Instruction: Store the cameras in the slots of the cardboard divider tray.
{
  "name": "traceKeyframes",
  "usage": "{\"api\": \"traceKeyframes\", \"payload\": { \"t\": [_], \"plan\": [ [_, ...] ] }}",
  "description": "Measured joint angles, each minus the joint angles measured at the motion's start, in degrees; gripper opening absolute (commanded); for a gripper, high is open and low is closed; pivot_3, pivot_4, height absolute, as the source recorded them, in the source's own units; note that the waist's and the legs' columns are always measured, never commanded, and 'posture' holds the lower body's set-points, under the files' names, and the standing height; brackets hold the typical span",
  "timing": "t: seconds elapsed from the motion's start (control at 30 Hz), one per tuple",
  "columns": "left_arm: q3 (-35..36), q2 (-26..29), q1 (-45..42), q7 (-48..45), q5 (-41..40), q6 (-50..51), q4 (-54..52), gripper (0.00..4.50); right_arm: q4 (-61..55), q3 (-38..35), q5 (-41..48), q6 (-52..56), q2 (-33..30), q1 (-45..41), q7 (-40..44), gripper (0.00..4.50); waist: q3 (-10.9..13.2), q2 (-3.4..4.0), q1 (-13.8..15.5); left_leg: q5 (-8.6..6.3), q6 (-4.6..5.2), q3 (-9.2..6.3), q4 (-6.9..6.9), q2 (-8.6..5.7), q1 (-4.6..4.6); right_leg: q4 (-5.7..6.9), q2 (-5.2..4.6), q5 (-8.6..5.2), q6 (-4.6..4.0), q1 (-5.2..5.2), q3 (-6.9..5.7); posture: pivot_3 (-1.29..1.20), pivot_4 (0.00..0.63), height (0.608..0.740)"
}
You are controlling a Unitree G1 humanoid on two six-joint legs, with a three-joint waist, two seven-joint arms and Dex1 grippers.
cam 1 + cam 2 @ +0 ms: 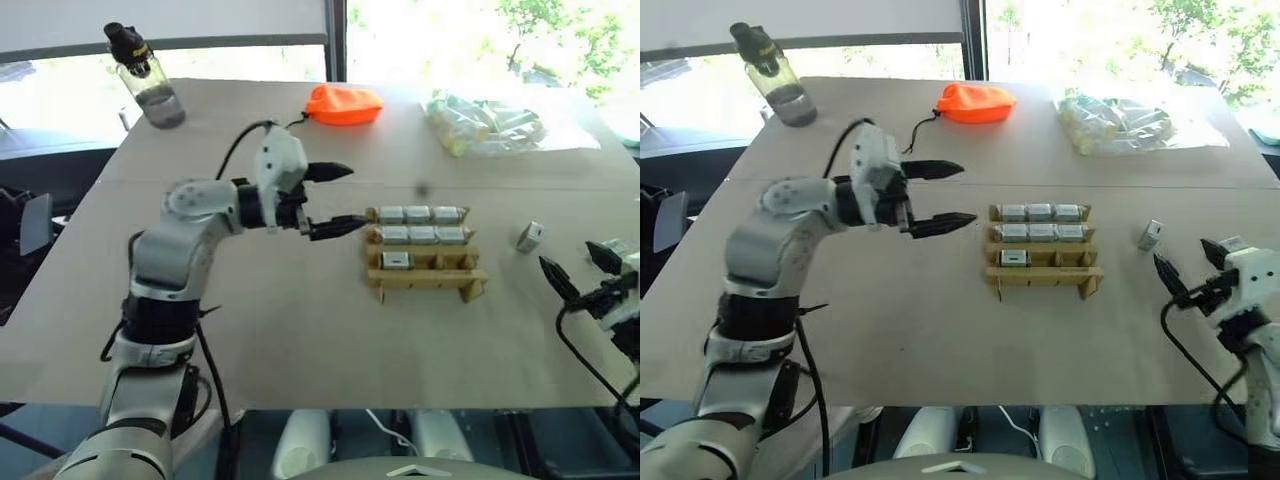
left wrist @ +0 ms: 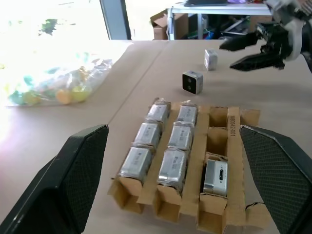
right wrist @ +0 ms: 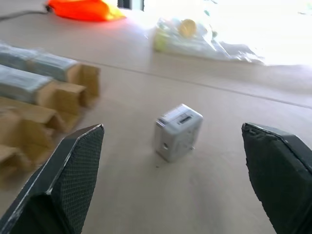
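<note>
Seven cameras [image 2: 215, 176] are seated in the cardboard divider tray [image 1: 428, 282] at mid-table: far and middle rows full, near row filled at its left slot only. Two loose cameras are seen right of tray, one [image 1: 529, 236] ahead of right gripper [image 1: 582, 269], fingers apart, empty. Left gripper [image 1: 335, 200] is held left of tray, fingers apart, empty.

Nine cameras [image 2: 218, 176], one cardboard divider tray [image 2: 233, 122]
</note>
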Motion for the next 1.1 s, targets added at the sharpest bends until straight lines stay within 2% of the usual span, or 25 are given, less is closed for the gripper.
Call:
{"api": "traceKeyframes", "payload": {
  "t": [0.23, 0.33, 0.4, 0.73, 1.1],
  "plan": [
    [5.46, 9.10, 6.86, -2.45, -7.54, 4.56, -6.95, 4.46, 0.29, 1.70, -2.64, 6.58, 5.70, -6.86, -13.45, 4.50, 0.01, 0.03, 0.04, 0.01, -0.02, -0.01, 0.00, 0.00, 0.03, 0.01, 0.02, -0.01, 0.00, 0.02, -0.03, 0.00, 0.150, 0.740],
    [7.44, 14.36, 10.55, -4.95, -8.86, 5.05, -7.67, 4.46, 0.32, 3.73, -3.62, 8.65, 7.62, -8.99, -16.29, 4.50, 0.01, 0.05, -0.32, 0.01, -0.03, 0.03, -0.01, 0.01, 0.06, 0.02, 0.05, -0.01, 0.00, 0.01, 0.01, 0.00, 0.150, 0.740],
    [8.67, 15.92, 11.90, -6.28, -10.05, 4.96, -7.72, 4.46, 0.33, 4.99, -3.95, 9.99, 8.74, -9.67, -17.56, 4.50, 0.02, 0.05, -0.31, 0.01, -0.03, 0.01, -0.01, 0.02, 0.03, 0.01, 0.06, -0.01, 0.00, 0.00, -0.01, 0.00, 0.150, 0.740],
    [10.05, 18.44, 12.17, -7.45, -13.47, 3.85, -7.73, 4.46, 4.49, 8.10, -6.98, 12.40, 12.93, -15.59, -24.85, 4.50, 0.03, 0.07, -0.19, 0.01, -0.03, 0.02, -0.02, -0.01, -0.02, -0.01, 0.05, -0.01, 0.00, -0.06, -0.01, 0.00, 0.150, 0.740],
    [10.34, 19.28, 12.83, -9.69, -16.55, 2.14, -8.84, 4.46, 5.77, 7.64, -7.73, 12.25, 13.96, -15.87, -28.14, 4.50, 0.03, 0.07, -0.42, 0.01, -0.03, 0.05, -0.04, 0.00, -0.04, 0.01, 0.07, -0.01, 0.00, -0.13, 0.02, 0.00, 0.150, 0.740]
  ]
}}
